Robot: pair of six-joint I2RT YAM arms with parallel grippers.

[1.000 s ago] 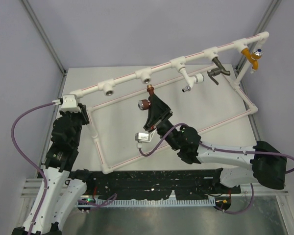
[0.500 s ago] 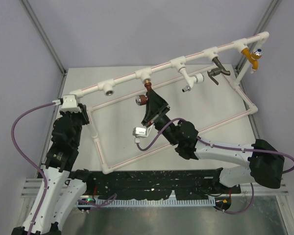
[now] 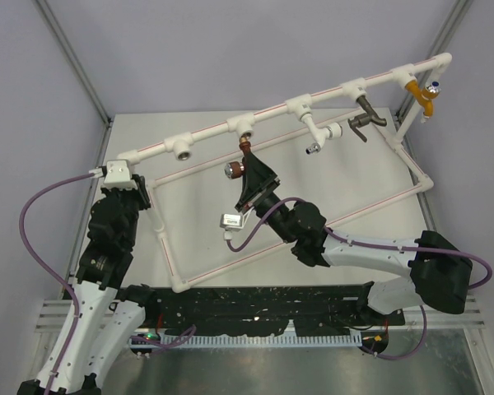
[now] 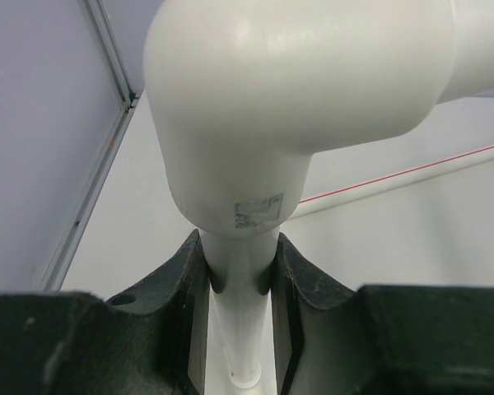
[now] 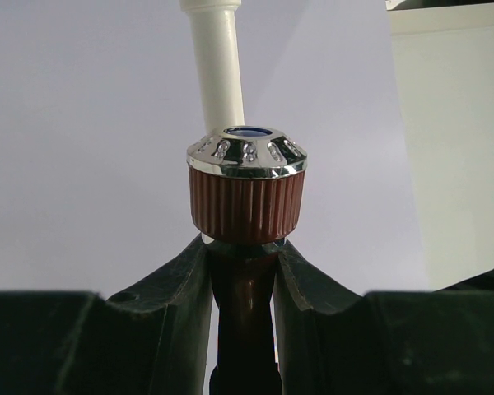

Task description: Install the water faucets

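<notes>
My right gripper (image 3: 247, 169) is shut on the reddish-brown faucet (image 3: 240, 160). Its brass threaded end (image 3: 246, 145) sits just below the middle white tee socket (image 3: 245, 129) of the pipe rail; I cannot tell if they touch. In the right wrist view the faucet's ribbed dark-red knob (image 5: 246, 189) with a chrome cap stands just above my fingers (image 5: 185, 284), which clamp its stem. My left gripper (image 3: 125, 191) is shut on the white pipe frame's left upright (image 4: 240, 271) just below the corner elbow (image 4: 296, 90).
The white pipe frame (image 3: 296, 216) stands on the white table. On the top rail: an open tee socket (image 3: 183, 151) at left, a white elbow stub (image 3: 317, 132), a dark bronze lever tap (image 3: 365, 115) and an orange tap with blue knob (image 3: 424, 95) at right.
My right gripper has moved the faucet slightly sideways and down, keeping its threaded end just under the middle socket. The left arm has stayed put.
</notes>
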